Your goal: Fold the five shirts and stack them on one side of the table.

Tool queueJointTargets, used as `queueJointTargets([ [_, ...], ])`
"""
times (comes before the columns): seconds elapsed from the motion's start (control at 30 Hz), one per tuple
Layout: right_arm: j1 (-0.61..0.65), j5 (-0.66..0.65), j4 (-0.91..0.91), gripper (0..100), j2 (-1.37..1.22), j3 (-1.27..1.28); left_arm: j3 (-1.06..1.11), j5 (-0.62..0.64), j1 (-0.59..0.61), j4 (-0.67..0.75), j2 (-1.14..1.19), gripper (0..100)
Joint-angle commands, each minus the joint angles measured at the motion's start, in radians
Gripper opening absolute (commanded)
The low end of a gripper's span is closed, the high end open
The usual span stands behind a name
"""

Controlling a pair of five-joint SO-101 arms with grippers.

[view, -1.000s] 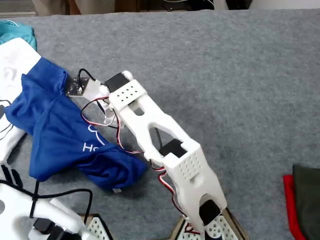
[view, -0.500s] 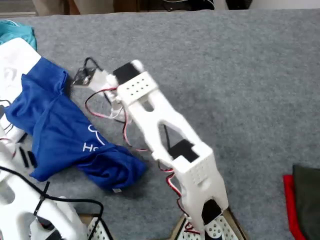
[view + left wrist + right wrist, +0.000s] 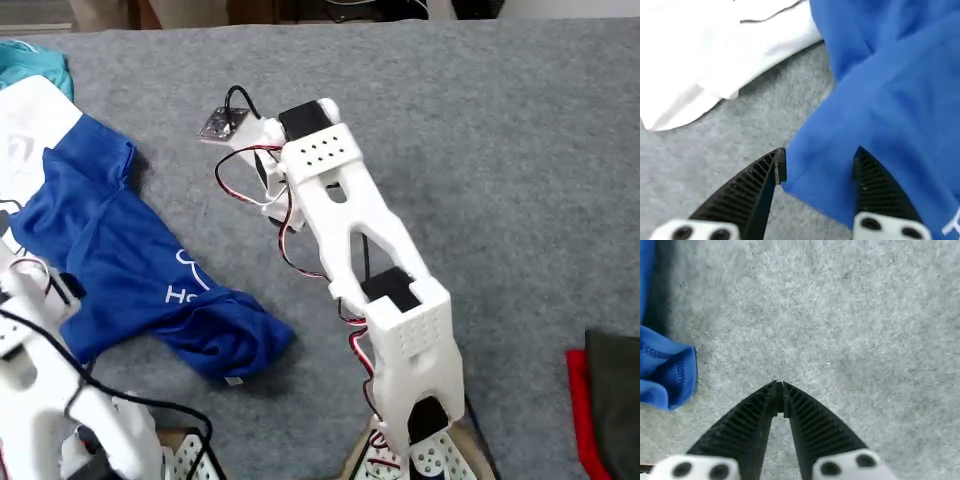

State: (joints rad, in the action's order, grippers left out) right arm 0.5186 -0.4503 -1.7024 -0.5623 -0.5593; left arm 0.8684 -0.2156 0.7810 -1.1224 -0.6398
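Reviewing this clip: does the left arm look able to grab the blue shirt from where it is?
Likely yes. The left gripper is open, the blue shirt has its edge lying between the fingers, and the white shirt lies clear to one side.

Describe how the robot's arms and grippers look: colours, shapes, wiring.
Both arms are white plastic. The right arm has dotted hole panels, black motor blocks and red, white and black wires; the left arm carries black cables. The left gripper and right gripper have black, ridged, pointed fingers on white bases with screw holes.
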Motion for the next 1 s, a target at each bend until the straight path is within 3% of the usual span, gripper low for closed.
queueJointTargets([
  [0.0, -0.015, 0.011, -0.009, 0.8, 0.074, -0.039, -0.057, 0.006, 0.0, 0.029, 0.153, 23],
  [0.13, -0.015, 0.011, -0.012, 0.7, 0.074, -0.039, -0.229, 0.012, -0.006, -0.058, 0.4, 23],
  [0.27, -0.015, 0.011, -0.011, 0.7, 0.074, -0.039, -0.41, 0.006, -0.006, -0.173, 0.593, 13],
  [0.37, -0.015, 0.011, -0.014, 0.7, 0.074, -0.039, -0.477, 0.035, -0.006, -0.218, 0.608, 1],
  [0.5, -0.016, 0.011, -0.015, 0.6, 0.074, -0.039, -0.491, 0.08, -0.055, -0.222, 0.532, 2],
  [0.73, -0.039, 0.014, -0.063, 0.6, 0.081, -0.07, -0.508, 0.08, -0.279, -0.224, 0.166, 2],
  [0.97, -0.225, 0.095, -0.078, 0.6, 0.082, -0.12, -0.367, 0.044, -0.697, -0.224, -0.159, 2],
])
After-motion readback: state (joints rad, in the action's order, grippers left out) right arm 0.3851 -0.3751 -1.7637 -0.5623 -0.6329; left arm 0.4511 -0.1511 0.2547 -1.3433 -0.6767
